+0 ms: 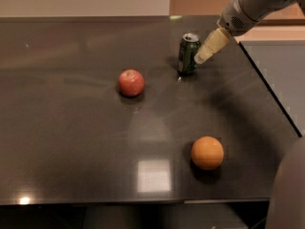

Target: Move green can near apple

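Resting nearest, the orange (207, 152) sits well in front of the green can (188, 54), the apple (131, 82) lies farther back, to the can's left, and the gripper (199, 58) hangs just right of the upright can, whether open or closed I cannot tell.

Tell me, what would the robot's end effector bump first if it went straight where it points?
Most likely the green can. The end effector hangs just right of it, pointing down and left at its side. Depth is unclear, so it might slip past.
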`<action>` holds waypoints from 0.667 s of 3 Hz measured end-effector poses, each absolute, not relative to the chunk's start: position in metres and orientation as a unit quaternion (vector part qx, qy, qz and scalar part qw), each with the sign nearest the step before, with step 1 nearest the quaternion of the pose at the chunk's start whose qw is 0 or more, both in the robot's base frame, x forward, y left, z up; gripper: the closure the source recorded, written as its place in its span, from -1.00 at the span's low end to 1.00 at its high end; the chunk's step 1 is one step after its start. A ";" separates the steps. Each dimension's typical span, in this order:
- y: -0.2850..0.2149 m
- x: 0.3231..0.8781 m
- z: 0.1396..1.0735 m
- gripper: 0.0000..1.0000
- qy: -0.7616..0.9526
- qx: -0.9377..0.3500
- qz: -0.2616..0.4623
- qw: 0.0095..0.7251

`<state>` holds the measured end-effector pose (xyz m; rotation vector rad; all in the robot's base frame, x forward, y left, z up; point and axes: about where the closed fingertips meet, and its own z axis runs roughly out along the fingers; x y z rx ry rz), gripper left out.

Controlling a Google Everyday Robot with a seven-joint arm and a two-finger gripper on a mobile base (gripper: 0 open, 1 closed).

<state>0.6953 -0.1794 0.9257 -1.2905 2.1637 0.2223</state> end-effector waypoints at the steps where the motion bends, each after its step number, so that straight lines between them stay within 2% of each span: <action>1: -0.168 0.709 0.915 -1.00 0.820 -0.478 0.096 0.299; 2: -0.160 0.718 0.904 -1.00 0.824 -0.471 0.110 0.296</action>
